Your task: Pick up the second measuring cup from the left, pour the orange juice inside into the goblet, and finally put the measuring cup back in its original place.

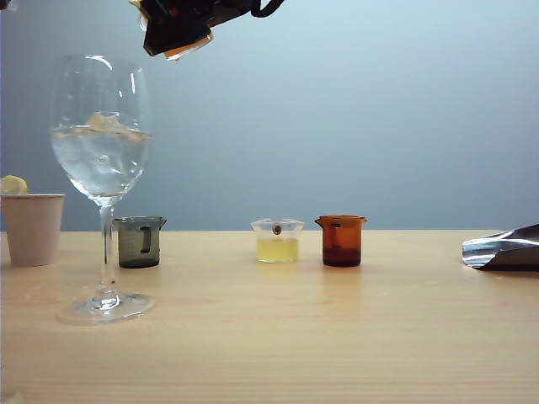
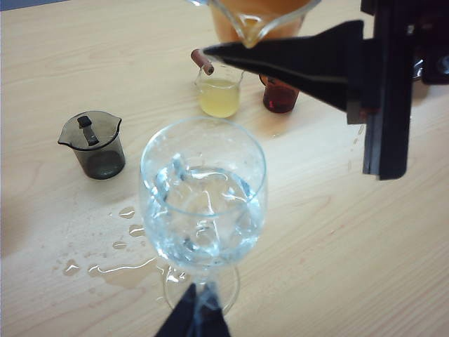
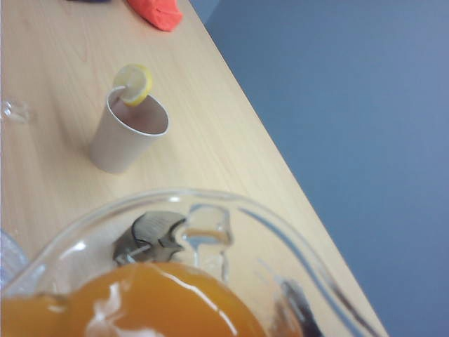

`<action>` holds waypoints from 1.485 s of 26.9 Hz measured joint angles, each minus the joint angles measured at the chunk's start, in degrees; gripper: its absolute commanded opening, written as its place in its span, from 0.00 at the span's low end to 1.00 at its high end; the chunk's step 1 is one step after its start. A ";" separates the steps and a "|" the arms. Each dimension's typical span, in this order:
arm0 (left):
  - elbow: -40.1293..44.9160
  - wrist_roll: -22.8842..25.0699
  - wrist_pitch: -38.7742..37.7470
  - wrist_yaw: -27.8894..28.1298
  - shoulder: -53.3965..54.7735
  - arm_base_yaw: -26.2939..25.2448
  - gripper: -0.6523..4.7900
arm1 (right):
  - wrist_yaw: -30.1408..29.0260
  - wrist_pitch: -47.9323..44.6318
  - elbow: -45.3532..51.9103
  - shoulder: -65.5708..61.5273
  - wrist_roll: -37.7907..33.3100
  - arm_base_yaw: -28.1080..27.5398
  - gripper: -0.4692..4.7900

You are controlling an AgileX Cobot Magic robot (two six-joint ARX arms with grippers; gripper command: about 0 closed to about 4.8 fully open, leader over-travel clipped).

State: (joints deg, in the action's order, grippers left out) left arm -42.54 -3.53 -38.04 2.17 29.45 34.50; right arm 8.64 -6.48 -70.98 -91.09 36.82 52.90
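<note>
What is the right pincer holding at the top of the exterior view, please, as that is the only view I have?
Observer: The right pincer grips a clear measuring cup with orange juice inside.
Operator: Is it pouring?
Observer: No; the left wrist view shows no stream leaving its spout.
Operator: Has anything spilled?
Observer: Yes; puddles lie by the foot of the goblet. The left pincer, out of your view, looks down on it.
</note>
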 measured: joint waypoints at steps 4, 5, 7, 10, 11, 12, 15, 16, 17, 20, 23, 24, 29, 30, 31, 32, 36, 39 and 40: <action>0.00 0.00 0.00 0.00 0.00 0.00 0.11 | 0.35 0.00 0.00 0.00 1.31 0.00 0.36; 0.00 0.00 0.00 0.00 0.00 0.00 0.11 | 0.35 0.00 0.00 0.00 1.86 0.00 0.36; 0.00 0.00 0.00 0.00 0.02 0.00 0.11 | 0.35 0.00 0.00 0.00 3.06 0.11 0.36; 0.00 0.00 0.00 0.00 0.00 0.00 0.11 | 0.37 0.00 -0.02 0.00 4.26 0.70 0.36; 0.00 0.00 0.00 0.00 0.00 -0.02 0.11 | 0.35 0.00 -0.02 0.00 4.90 0.98 0.36; 0.00 0.00 0.00 0.00 0.00 -0.02 0.11 | 0.37 -0.02 -0.02 0.00 5.27 1.11 0.36; 0.00 0.00 0.00 0.00 0.00 -0.02 0.11 | 0.44 -0.02 -0.02 -0.04 6.75 1.53 0.36; 0.00 0.00 0.00 0.00 0.00 -0.02 0.11 | 0.46 -0.02 -0.04 -0.15 7.34 1.57 0.36; 0.00 0.00 -0.02 0.00 0.00 -0.02 0.11 | 0.48 -0.02 -0.07 -0.28 7.91 1.64 0.36; 0.00 0.00 0.00 0.00 0.02 -0.02 0.11 | 0.57 0.00 -0.07 -0.48 9.46 1.70 0.36; 0.00 0.00 0.00 0.00 0.00 -0.02 0.11 | 0.61 0.00 -0.07 -0.50 10.25 1.70 0.36; 0.00 0.00 0.00 0.00 0.00 -0.02 0.11 | 0.61 0.00 -0.09 -0.50 10.47 1.70 0.36; 0.00 0.00 -0.02 0.00 0.00 -0.02 0.11 | 0.61 -0.72 -0.11 -0.66 12.90 1.70 0.36; 0.00 0.00 -0.02 0.00 0.00 0.00 0.11 | 0.59 -0.90 -0.11 -0.70 13.29 1.70 0.35; 0.00 0.00 0.00 0.00 0.00 -0.02 0.11 | 0.59 -1.03 -0.11 -0.70 13.79 1.70 0.34; 0.00 0.00 -0.02 0.02 0.00 -0.02 0.11 | 0.59 -1.16 -0.11 -0.70 14.19 1.70 0.34; 0.00 0.00 -0.02 0.00 0.00 -0.02 0.11 | 0.59 -1.81 -0.11 -0.77 15.85 1.70 0.34; 0.00 0.00 -0.02 0.00 0.00 -0.02 0.11 | 0.61 -2.43 -0.11 -0.77 17.09 1.70 0.34; 0.00 0.00 -0.02 0.00 0.00 -0.02 0.11 | 0.59 -2.75 -0.11 -0.83 17.27 1.70 0.34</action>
State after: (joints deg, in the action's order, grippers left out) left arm -42.54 -3.53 -38.06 2.17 29.45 34.48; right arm 9.23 -9.23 -71.09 -91.92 54.08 54.61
